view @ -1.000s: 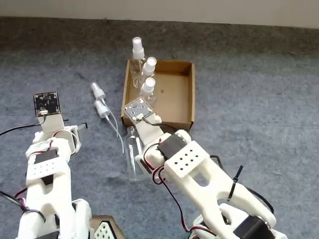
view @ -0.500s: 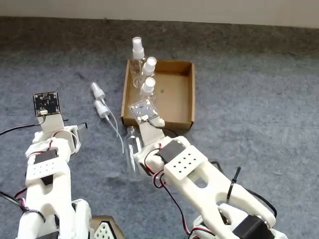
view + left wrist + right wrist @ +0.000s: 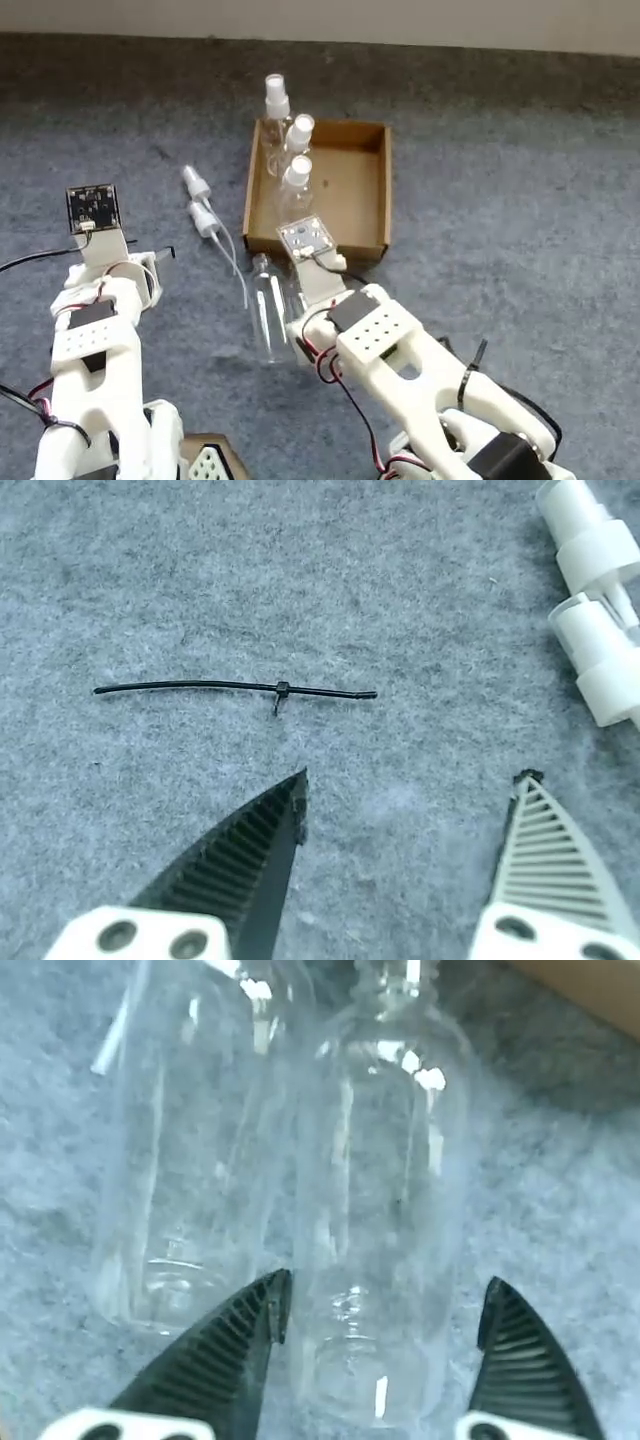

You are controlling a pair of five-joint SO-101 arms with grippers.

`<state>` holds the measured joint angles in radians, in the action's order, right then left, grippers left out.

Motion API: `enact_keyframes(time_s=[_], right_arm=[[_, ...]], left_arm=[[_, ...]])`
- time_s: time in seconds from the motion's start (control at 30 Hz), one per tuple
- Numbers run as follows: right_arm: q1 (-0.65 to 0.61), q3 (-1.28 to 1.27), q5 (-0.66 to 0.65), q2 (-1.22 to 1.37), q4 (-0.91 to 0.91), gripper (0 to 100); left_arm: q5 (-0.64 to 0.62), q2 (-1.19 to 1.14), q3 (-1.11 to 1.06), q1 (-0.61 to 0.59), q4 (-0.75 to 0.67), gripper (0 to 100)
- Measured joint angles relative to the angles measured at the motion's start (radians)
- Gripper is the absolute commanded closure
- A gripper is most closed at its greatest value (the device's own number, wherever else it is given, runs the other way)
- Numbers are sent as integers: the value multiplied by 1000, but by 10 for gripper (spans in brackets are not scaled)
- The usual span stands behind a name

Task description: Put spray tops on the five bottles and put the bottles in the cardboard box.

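Two clear capless bottles lie side by side on the grey carpet. My right gripper (image 3: 387, 1285) is open, its fingers on either side of the base of one bottle (image 3: 385, 1180); the other bottle (image 3: 185, 1160) lies just outside the dark finger. From above, one bottle (image 3: 268, 305) shows beside the right arm's wrist (image 3: 305, 240). Two loose white spray tops (image 3: 200, 200) with tubes lie left of the cardboard box (image 3: 350, 190). My left gripper (image 3: 412, 780) is open over bare carpet, the spray tops (image 3: 595, 610) just beyond it. Three capped bottles (image 3: 297, 172) stand at the box's left side.
A black cable tie (image 3: 235, 688) lies on the carpet in front of the left gripper. The right half of the box floor is bare. The carpet's far edge runs along the back of the high view.
The right arm's wrist has shifted right and slightly nearer, toward the box's near wall. The left arm has kept still.
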<state>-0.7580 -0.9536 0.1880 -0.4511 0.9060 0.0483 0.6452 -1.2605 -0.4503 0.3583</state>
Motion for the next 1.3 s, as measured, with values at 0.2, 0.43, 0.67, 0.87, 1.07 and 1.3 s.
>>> enact_keyframes(time_s=[0.2, 0.43, 0.67, 0.87, 1.07, 1.3], right_arm=[[72, -40, -23, -2, -8, 927], [98, -121, -155, -17, -11, 933], [97, -137, -261, -17, 0, 935], [101, -135, -339, -18, 52, 994], [118, -135, -387, -18, 52, 994], [245, -135, -480, -18, 75, 994]], left_arm=[[0, 0, 0, 0, 0, 713], [0, 0, 0, 0, -3, 713], [0, 0, 0, 0, -3, 713], [0, 0, 0, 0, -3, 713], [0, 0, 0, 0, -3, 713], [0, 0, 0, 0, -3, 713]])
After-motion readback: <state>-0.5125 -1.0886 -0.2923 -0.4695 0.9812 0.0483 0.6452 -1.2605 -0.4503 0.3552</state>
